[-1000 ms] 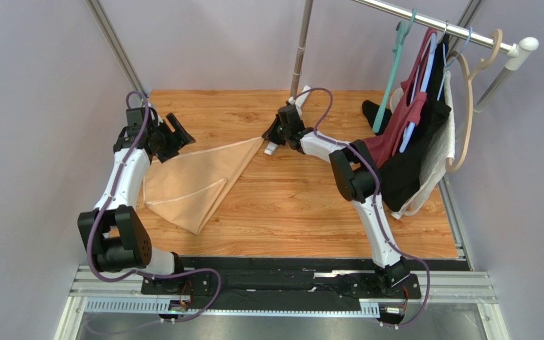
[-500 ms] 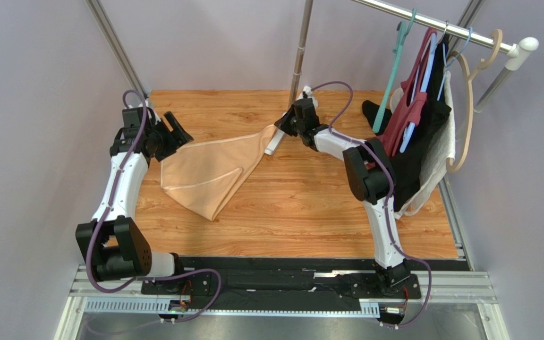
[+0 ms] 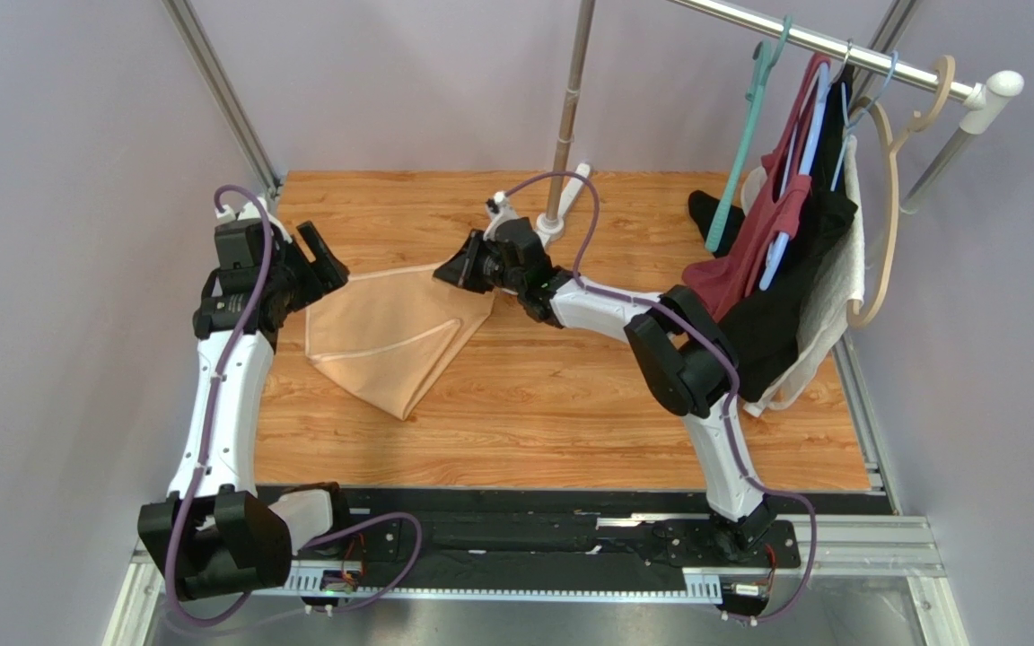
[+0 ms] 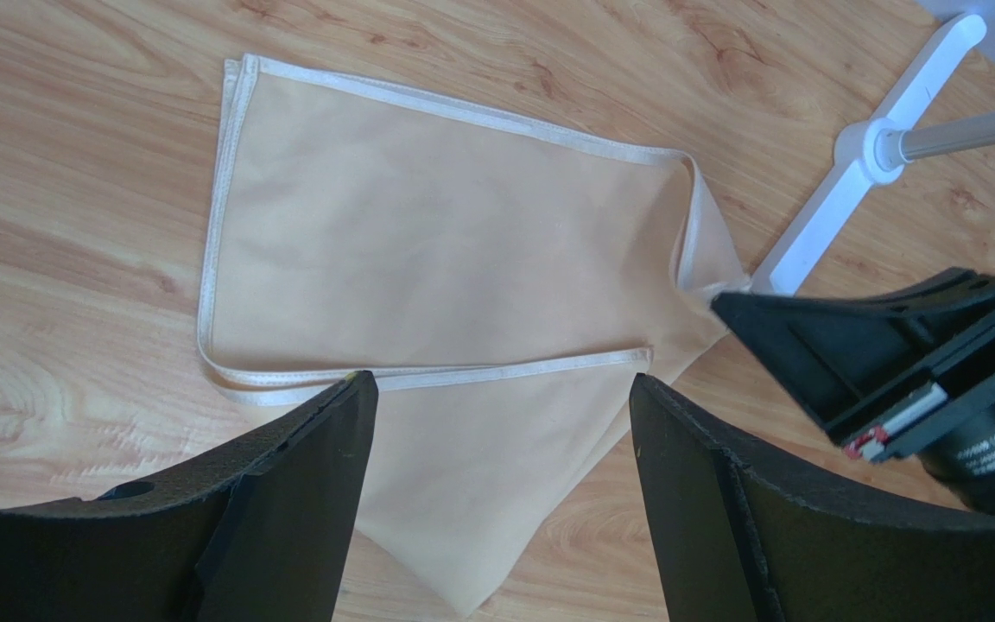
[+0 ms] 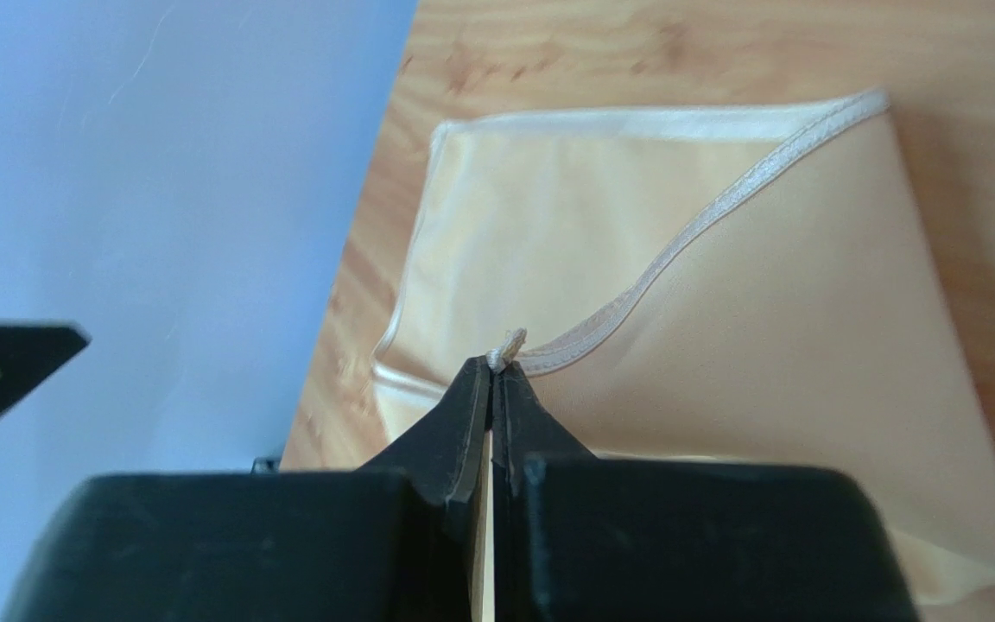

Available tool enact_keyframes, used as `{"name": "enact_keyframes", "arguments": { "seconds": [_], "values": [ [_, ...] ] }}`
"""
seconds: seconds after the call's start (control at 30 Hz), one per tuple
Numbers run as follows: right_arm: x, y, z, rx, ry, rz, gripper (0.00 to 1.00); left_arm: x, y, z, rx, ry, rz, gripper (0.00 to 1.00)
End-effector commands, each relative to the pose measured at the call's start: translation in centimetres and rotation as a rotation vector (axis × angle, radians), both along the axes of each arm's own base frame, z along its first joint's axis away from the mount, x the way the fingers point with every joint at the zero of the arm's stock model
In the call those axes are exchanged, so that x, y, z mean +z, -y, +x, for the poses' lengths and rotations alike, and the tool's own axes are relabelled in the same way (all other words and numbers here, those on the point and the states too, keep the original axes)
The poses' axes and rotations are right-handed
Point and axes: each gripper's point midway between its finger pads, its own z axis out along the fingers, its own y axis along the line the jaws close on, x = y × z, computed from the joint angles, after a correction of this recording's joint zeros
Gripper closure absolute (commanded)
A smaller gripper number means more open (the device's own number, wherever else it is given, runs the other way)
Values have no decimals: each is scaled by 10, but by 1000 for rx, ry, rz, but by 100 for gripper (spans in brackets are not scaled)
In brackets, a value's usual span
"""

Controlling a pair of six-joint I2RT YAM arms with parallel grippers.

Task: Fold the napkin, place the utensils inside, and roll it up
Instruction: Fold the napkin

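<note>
The peach-tan napkin (image 3: 388, 334) lies on the left half of the wooden table, partly folded over itself, its pale hem showing as a diagonal line. My right gripper (image 3: 455, 269) is shut on one hemmed corner of the napkin (image 5: 749, 350), which it holds just above the cloth's right edge. In the right wrist view the corner pokes out between the closed tips (image 5: 492, 369). My left gripper (image 4: 503, 389) hangs open over the napkin's (image 4: 464, 246) far-left corner with nothing between its fingers. In the top view the left gripper (image 3: 320, 256) is at the cloth's far left corner. The utensils are out of view.
A metal pole (image 3: 566, 108) rises at the back centre, and its long white foot (image 4: 853, 169) lies just beyond the napkin. Dark red, black and white garments (image 3: 792, 256) hang on a rack at the right. The purple wall runs close along the table's left edge.
My right gripper has swung left with the napkin corner, drawing it back over the cloth and making the spread narrower. My left arm has drawn back slightly, still open.
</note>
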Motion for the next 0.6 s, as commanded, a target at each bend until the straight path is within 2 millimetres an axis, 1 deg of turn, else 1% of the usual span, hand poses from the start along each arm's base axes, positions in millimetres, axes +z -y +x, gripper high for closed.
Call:
{"name": "enact_keyframes", "arguments": {
  "seconds": [0.0,0.07,0.1,0.13,0.3,0.47,0.57],
  "values": [
    [50,-15,-33,86,98,75,100,-1,-1,-1,-15,-1,19,19],
    [51,-21,-46,121,94,81,100,-1,2,-1,-24,1,9,19],
    [47,-25,-55,137,84,78,100,0,2,-1,-25,7,7,19],
    [48,-27,-59,146,88,83,100,0,3,-1,-26,5,6,19],
    [44,-42,-85,214,75,93,100,1,3,-2,-24,13,7,19],
    [47,-55,-100,260,60,128,100,1,4,-2,-31,12,0,19],
    [53,-62,-108,284,60,150,100,0,4,-2,-32,12,-1,19]
  ]
}}
